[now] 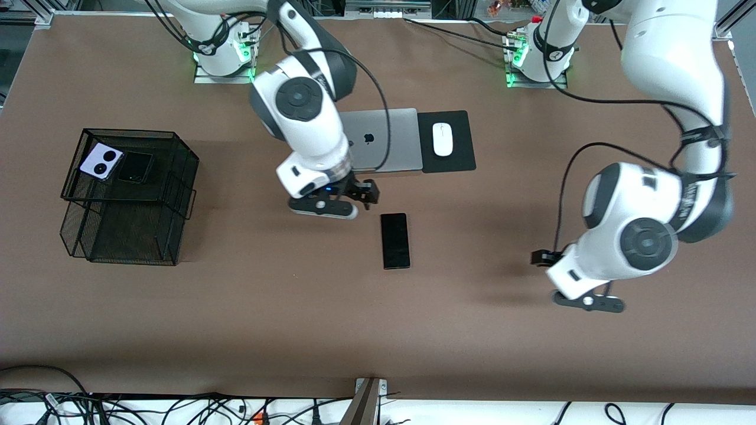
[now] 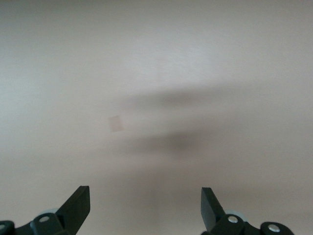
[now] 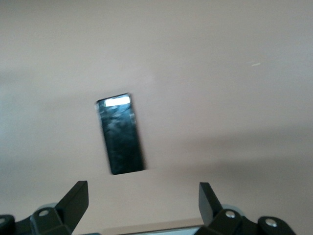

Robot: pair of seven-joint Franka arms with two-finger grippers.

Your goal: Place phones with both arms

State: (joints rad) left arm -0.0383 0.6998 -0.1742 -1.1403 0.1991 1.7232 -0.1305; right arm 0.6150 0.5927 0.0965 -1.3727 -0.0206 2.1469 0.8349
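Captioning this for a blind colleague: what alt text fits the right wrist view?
A long black slab phone lies flat on the bare brown table, just ahead of the right tool, whose two black fingers stand wide open and empty.

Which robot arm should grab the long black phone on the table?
Probably the right arm. Its right gripper hangs open close beside the long black phone, which shows in its wrist view. The left gripper, also open, waits over bare table toward the left arm's end.

Two glossy white jointed arms, dark grey round joint caps, black bands, trailing black cables, green-lit bases, black right pincer [image 1: 354,198], black left pincer [image 1: 576,295], silver finger screws
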